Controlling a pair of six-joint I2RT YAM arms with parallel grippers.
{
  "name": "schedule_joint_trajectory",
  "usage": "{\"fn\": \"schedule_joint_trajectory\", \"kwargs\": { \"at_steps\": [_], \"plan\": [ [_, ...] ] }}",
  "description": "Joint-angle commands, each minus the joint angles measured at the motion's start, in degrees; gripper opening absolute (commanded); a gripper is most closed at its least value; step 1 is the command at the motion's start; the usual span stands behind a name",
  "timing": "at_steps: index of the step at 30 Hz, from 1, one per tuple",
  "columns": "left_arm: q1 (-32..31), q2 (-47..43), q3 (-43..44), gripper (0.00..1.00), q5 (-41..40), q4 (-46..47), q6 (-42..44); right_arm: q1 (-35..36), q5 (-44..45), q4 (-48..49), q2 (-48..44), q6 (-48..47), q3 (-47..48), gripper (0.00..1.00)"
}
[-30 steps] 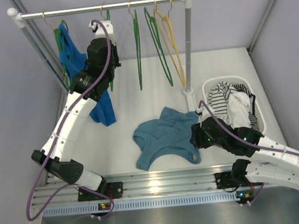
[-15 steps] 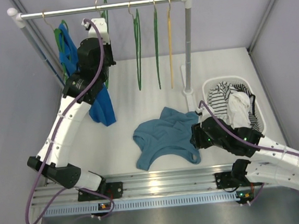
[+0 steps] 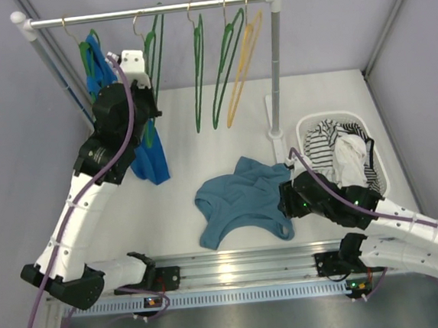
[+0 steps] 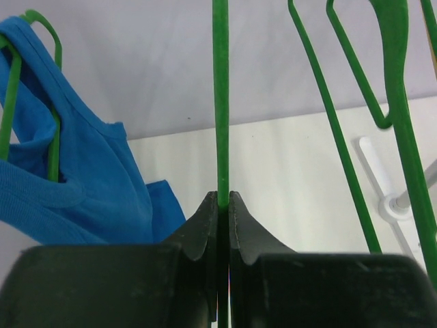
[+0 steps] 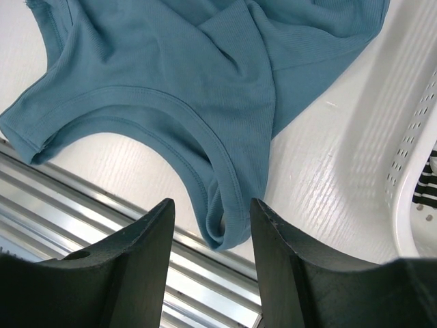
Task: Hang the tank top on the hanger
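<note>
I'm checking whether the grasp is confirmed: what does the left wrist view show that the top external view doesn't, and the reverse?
Only the left wrist view: the left hand shut on the thin bar of the hanger. Only the top view: the tank top lying crumpled on the table, the right hand at its edge, the laundry basket and the rail. Both: the bright blue garment hanging at the left and the spare green hangers.
</note>
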Motion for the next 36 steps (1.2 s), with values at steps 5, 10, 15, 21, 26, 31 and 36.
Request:
{"fn": "schedule_joint_trajectory", "kwargs": {
  "at_steps": [5, 10, 15, 21, 26, 31, 36],
  "plan": [
    [0.22, -10.96, -9.90, 0.00, 9.25, -1.49, -1.69, 0.79, 0.97, 0.67, -0.17, 1.29, 0.29, 0.48],
    [0.22, -18.61, -18.85, 0.00, 17.32, -8.36, -3.28, 0.79, -1.05, 0.06, -1.05, 5.25, -2.69, 0.48],
    [0.22, -26.60, -25.63, 0.00, 26.82, -15.48, -4.07, 0.88, -2.71, -0.03, -1.66, 11.47, -6.90, 0.46],
    [0.13, -30.13, -30.91, 0.00, 38.08, -20.67, -5.92, 1.23, -3.69, 1.63, -2.36, 17.72, -12.70, 0.39],
    [-0.05, -30.57, -32.24, 0.00, 45.55, -22.61, -8.03, 1.67, -4.21, 3.75, -0.97, 20.37, -14.56, 0.35],
    [-0.92, -30.49, -33.20, 0.00, 48.89, -22.87, -8.82, 2.55, -3.07, 4.98, 2.11, 20.90, -13.16, 0.35],
    [-3.47, -30.31, -34.70, 0.00, 48.81, -23.40, -9.52, 2.73, -1.23, 4.01, 5.19, 20.98, -11.66, 0.34]
  ]
}}
